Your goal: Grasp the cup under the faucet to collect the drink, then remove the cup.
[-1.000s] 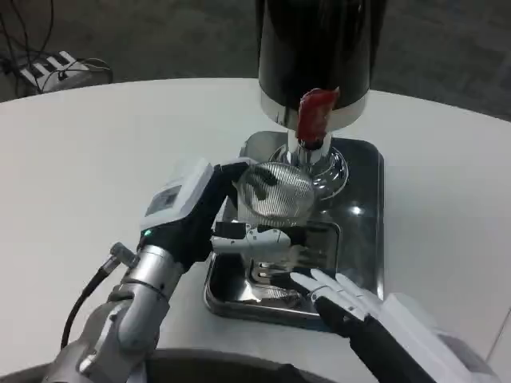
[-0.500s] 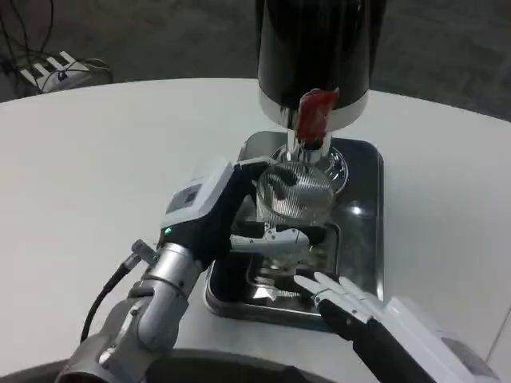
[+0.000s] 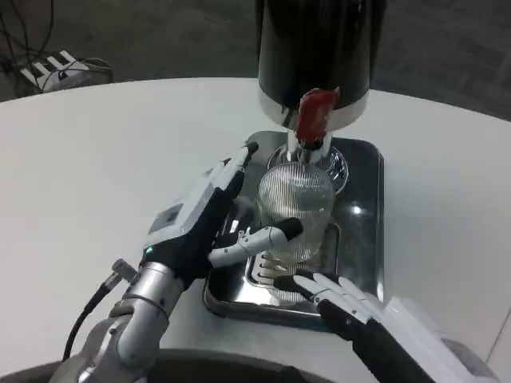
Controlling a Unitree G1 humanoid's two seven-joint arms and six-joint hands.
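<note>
A white power strip point(image 3: 49, 67) with dark cables point(image 3: 9, 32) lies on the grey floor beyond the white table point(image 3: 104, 152).

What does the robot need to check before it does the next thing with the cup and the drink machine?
1. Cup standing upright on the metal tray: ok.
2. Cup under the red tap: ok, it sits right below it.
3. Left hand holding the cup: not ok; its fingers lie beside the cup, spread open.
4. Right hand out of the way: ok, it sits at the tray's near edge, holding nothing.
5. Drink in the cup: cannot tell; the ribbed glass hides the level.
6. Tap lever pressed: not ok, no hand is on it.
</note>
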